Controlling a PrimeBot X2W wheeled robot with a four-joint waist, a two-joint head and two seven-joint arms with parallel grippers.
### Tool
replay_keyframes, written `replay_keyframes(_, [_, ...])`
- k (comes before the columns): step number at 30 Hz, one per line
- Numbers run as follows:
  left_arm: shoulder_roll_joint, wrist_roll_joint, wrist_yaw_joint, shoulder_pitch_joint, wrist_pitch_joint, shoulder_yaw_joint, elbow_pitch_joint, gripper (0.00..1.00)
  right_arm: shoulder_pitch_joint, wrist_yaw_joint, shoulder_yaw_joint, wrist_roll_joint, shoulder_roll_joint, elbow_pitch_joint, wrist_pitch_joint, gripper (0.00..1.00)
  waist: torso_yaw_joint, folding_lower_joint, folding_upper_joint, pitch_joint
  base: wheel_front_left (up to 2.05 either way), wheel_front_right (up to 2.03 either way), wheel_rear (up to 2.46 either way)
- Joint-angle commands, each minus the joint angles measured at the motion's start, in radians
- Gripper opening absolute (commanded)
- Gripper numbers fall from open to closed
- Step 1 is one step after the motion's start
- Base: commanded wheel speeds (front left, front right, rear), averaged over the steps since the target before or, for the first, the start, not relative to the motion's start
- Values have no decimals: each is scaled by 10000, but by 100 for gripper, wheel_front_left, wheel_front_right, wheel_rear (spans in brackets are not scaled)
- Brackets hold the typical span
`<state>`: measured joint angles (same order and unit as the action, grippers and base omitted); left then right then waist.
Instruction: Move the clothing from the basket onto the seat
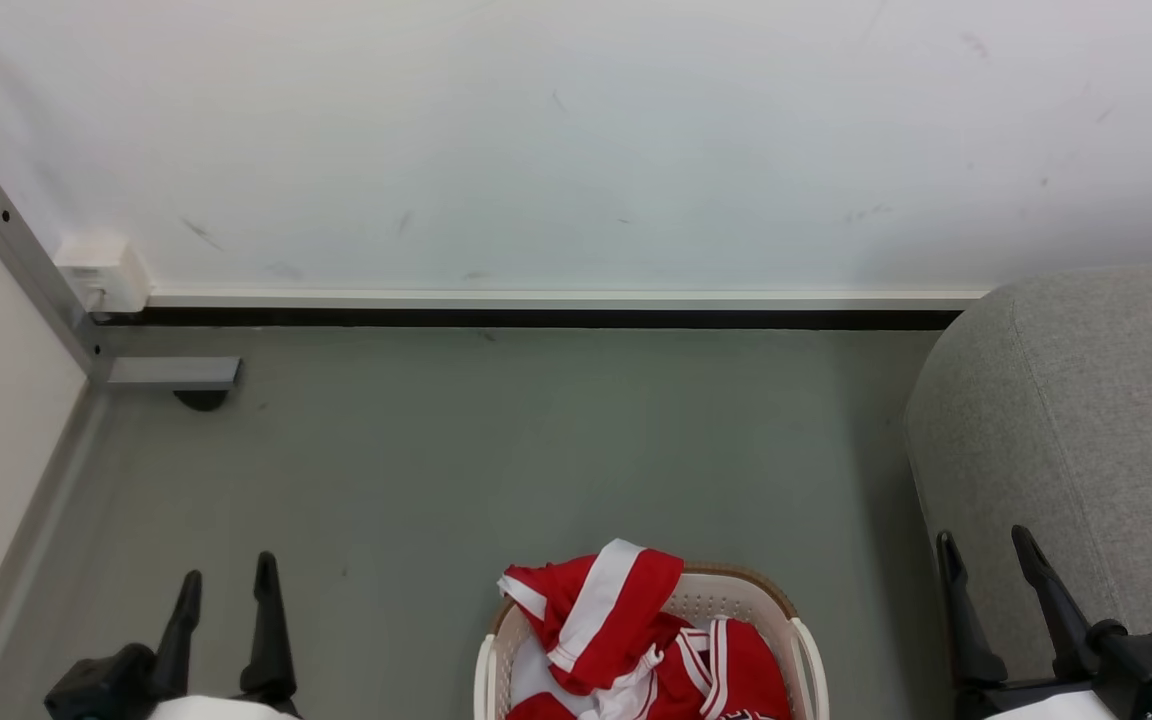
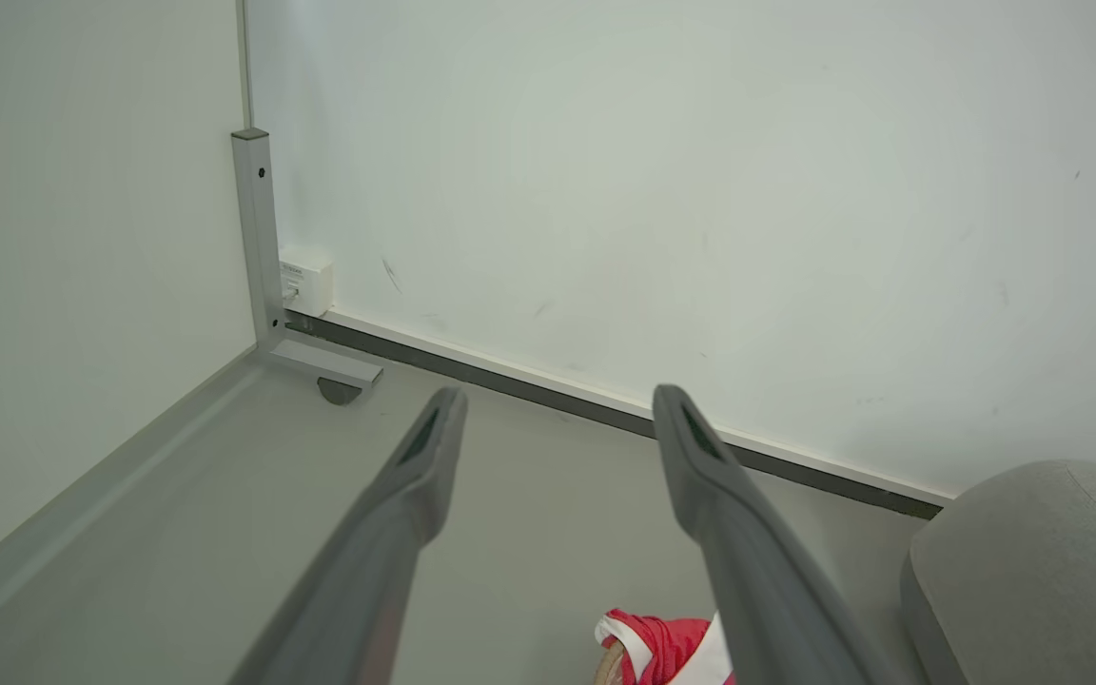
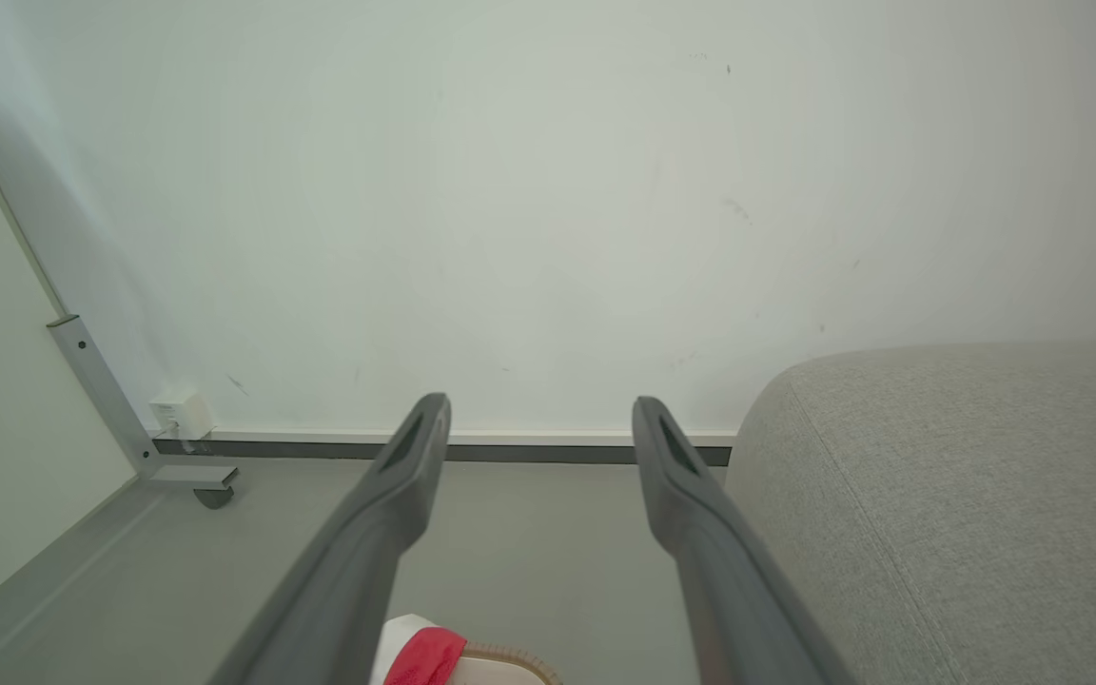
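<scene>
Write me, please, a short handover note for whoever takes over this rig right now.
Left gripper: open, empty, to the left of the basket.
Right gripper: open, empty, in front of the seat.
Clothing: red pieces with white trim, all piled in the basket and heaped above its rim.
Done: nothing moved yet; no garment lies on the visible part of the seat.
Left: grasp each piece and carry it to the seat on the right.

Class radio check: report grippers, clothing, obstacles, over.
Left gripper, right gripper: jaws open, empty. Clothing in basket, seat to its right. No obstacle seen.
</scene>
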<state>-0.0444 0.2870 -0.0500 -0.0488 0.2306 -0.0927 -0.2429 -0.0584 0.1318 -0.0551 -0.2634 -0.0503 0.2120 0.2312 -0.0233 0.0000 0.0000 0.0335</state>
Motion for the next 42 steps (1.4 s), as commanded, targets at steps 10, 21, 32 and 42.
replay_keyframes(10, [-93,-983,-115,159,281,-161,-212,100,170,-20,164,487,-8,349,281,100,-5,0,0,-18,0,0,0])
replay_keyframes(21, [-92,-864,-249,114,350,-175,-528,100,153,-21,272,402,-10,592,349,100,-15,0,0,-12,0,0,0])
replay_keyframes(32, [-91,-721,-213,40,349,-91,-576,100,44,-21,286,322,-9,627,349,100,-107,0,0,121,0,0,0])
replay_keyframes(42, [-88,-890,-295,-213,343,2,-503,100,-276,-21,160,275,-10,477,349,100,-585,0,0,668,0,0,0])
